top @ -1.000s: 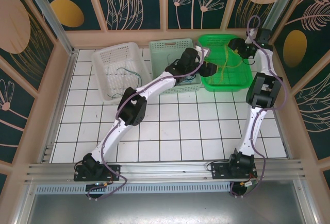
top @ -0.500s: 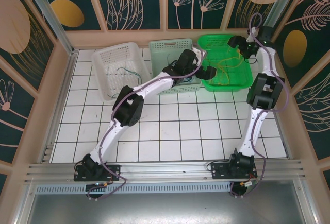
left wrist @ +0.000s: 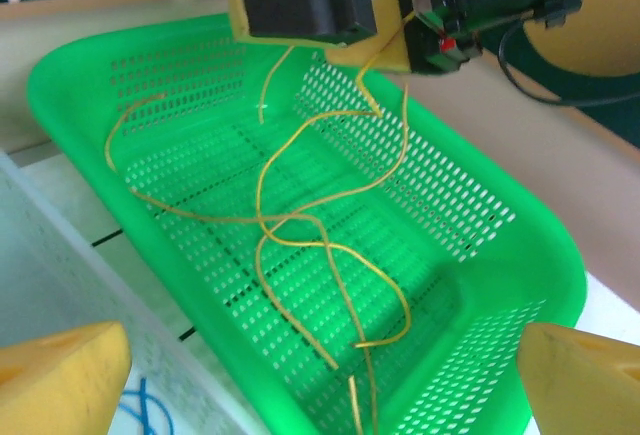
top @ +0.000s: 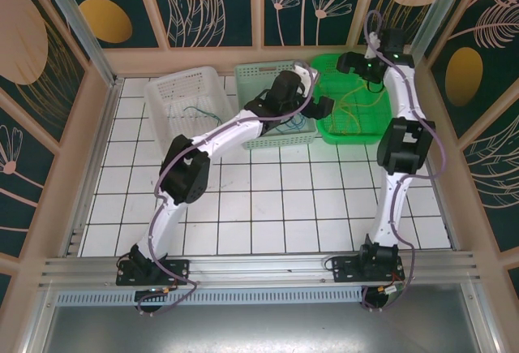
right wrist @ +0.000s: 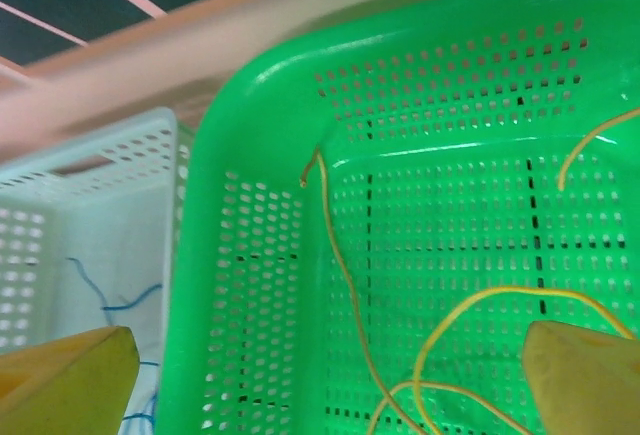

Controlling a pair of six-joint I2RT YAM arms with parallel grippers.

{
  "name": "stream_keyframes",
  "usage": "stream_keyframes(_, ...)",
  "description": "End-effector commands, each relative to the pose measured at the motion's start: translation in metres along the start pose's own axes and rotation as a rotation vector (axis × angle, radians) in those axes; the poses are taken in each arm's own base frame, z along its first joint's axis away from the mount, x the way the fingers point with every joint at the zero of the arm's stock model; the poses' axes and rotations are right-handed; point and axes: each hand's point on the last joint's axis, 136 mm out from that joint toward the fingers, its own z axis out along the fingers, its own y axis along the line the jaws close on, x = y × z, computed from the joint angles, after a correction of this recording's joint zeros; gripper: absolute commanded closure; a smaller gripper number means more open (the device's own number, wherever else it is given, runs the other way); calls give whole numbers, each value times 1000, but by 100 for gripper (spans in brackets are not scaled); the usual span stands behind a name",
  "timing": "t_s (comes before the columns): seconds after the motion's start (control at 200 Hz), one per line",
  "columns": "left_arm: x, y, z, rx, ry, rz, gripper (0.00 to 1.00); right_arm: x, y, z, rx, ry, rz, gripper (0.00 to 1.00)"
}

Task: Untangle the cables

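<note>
Top view: three baskets stand in a row along the upper edge of your white tiled table (top: pixel 268 199). A white perforated plastic basket (top: pixel 174 85) is at upper left, a pale mint perforated plastic basket (top: pixel 268 67) at centre, and a bright green perforated plastic basket (top: pixel 345 137) at upper right.

- Thin yellow cables (left wrist: pixel 300 245) lie looped and crossing on the green basket's floor. One end leans against its left wall in the right wrist view.
- Thin blue cables (right wrist: pixel 105 300) sit in the mint basket.
- Thin dark green cables (top: pixel 199 114) sit in the white basket.

Your left gripper (top: pixel 322 108) hangs over the seam between the mint and green baskets. Its yellow fingers (left wrist: pixel 60 380) are spread to the lower corners of the wrist frame, with nothing between them.

Your right gripper (top: pixel 350 62) is over the green basket's upper part. Its fingers (right wrist: pixel 585 375) are likewise wide apart and hold nothing.

Left wrist view, top centre: one yellow strand rises close to the right gripper's finger. You cannot tell whether they touch.
</note>
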Motion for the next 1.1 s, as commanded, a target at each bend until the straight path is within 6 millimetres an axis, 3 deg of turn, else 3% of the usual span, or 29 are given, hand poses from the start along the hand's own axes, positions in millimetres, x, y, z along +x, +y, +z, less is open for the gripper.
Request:
stream_keyframes(0.0, -4, 6, -15, -42, 1, 39, 1, 9, -46, -2, 293, 46, -62, 1)
stream_keyframes(0.075, -1, 8, -18, -51, 2, 45, 1, 3, -41, -8, 355, -12, -110, 1)
stream_keyframes(0.105, 1, 8, -19, -54, 5, 45, 2, -8, -33, -19, 387, -78, -144, 1)
stream_keyframes(0.195, 3, 10, -22, -59, 6, 43, 1, -11, -12, -30, 438, -184, -263, 1)
stream_keyframes(0.31, 7, 10, -26, -59, 4, 38, 2, -8, -17, -30, 349, -127, -97, 1)
stream_keyframes(0.44, 4, 10, -40, -68, -31, 36, 1, 18, -34, -25, 252, -15, 96, 17)
stream_keyframes(0.656, -2, 10, -72, -82, -101, 23, 2, 60, -40, -25, 296, 26, 119, 18)
stream_keyframes(0.786, -7, 16, -108, -131, -193, 34, 1, 71, -20, -40, 187, -95, 54, 14)
stream_keyframes(0.846, -13, 24, -129, -184, -233, 41, 1, 69, -8, -62, 140, -223, 5, 9)
stream_keyframes(0.986, -16, 69, -187, -379, -308, 52, 1, 83, 4, -106, 121, -445, -105, 3)
stream_keyframes(1.091, -10, 113, -229, -515, -348, 53, 1, 108, -3, -120, 165, -551, -164, 2)
